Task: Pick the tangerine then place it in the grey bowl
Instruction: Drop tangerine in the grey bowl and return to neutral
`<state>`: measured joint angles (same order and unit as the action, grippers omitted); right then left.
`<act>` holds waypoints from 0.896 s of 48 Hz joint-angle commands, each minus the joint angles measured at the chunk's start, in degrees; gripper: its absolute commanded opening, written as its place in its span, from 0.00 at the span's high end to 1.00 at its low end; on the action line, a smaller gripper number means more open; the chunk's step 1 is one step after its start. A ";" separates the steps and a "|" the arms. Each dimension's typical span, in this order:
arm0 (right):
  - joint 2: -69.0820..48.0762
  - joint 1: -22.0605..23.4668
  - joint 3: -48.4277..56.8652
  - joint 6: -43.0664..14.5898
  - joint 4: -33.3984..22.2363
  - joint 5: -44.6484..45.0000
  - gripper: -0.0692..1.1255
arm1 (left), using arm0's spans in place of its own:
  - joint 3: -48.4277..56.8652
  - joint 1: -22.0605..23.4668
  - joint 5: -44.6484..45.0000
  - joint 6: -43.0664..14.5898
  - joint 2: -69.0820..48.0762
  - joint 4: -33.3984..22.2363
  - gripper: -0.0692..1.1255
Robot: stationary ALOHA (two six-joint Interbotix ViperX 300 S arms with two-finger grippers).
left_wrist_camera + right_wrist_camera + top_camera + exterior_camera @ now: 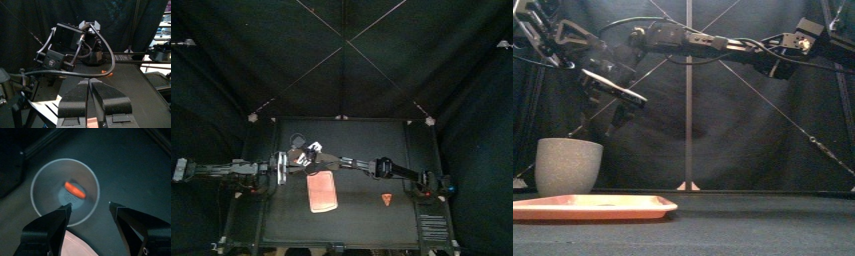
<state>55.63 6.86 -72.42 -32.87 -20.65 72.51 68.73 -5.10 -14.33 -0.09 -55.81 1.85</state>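
Black table (754, 230) – tangerine (75, 190) lies inside grey bowl (45, 182) – right gripper (90, 205) spread open above.

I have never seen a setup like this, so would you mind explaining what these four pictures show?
It is a robot with two black arms at a small black table. One picture looks down from above, one level from the front edge, two from wrist cameras. On the table: a grey cup, a pink tray, a small orange toy. The right gripper hangs open over the cup, holding nothing; the tangerine lies inside. The left gripper is shut and empty.
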 commanded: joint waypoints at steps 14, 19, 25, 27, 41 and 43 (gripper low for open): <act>-2.02 0.62 -2.55 2.20 -6.77 11.07 0.15 | -0.44 0.18 -0.44 -0.09 -0.62 0.26 0.54; -2.81 0.70 -2.55 2.64 -8.44 13.18 0.15 | 0.09 0.18 -0.44 -0.09 -0.97 0.26 0.54; -3.87 0.00 -2.64 6.68 -8.44 15.29 0.15 | 1.23 0.18 0.00 -0.18 -1.85 0.44 0.54; -4.13 -0.44 -2.64 8.09 -8.17 16.17 0.15 | 1.67 0.18 0.09 -0.18 -2.46 0.70 0.54; -4.66 -4.57 -8.44 11.78 -7.65 19.95 0.15 | 1.85 0.18 0.44 -0.18 -6.33 4.39 0.54; -4.04 -5.19 -10.28 11.95 -7.03 20.30 0.15 | 1.85 0.18 0.53 -0.18 -6.33 4.57 0.54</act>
<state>54.93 3.16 -78.66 -21.27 -28.30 92.46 71.46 -5.01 -13.80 -0.18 -62.23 5.89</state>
